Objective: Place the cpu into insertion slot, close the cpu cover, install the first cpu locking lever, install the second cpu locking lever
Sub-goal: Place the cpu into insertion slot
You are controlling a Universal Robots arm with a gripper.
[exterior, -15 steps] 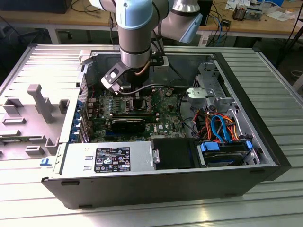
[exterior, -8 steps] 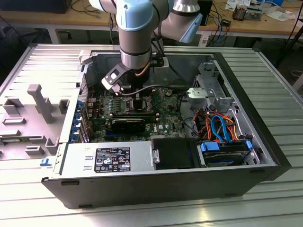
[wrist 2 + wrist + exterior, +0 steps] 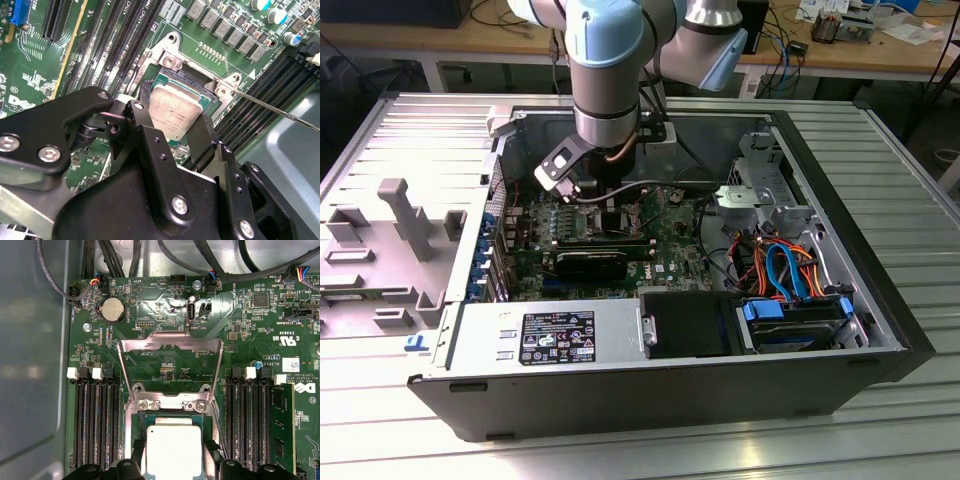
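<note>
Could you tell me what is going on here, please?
A robot arm reaches into an open computer case. Its gripper is closed on the processor chip from two sides, holding it at the socket on the motherboard. The metal cover is swung open beside the socket, so the chip is not yet covered.

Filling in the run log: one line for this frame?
gripper: at cpu | cpu: over socket, seating unclear | cpu cover: open, tilted up off socket

Open cpu cover (image 3: 170, 343), flanking memory slots (image 3: 95, 425)
</note>
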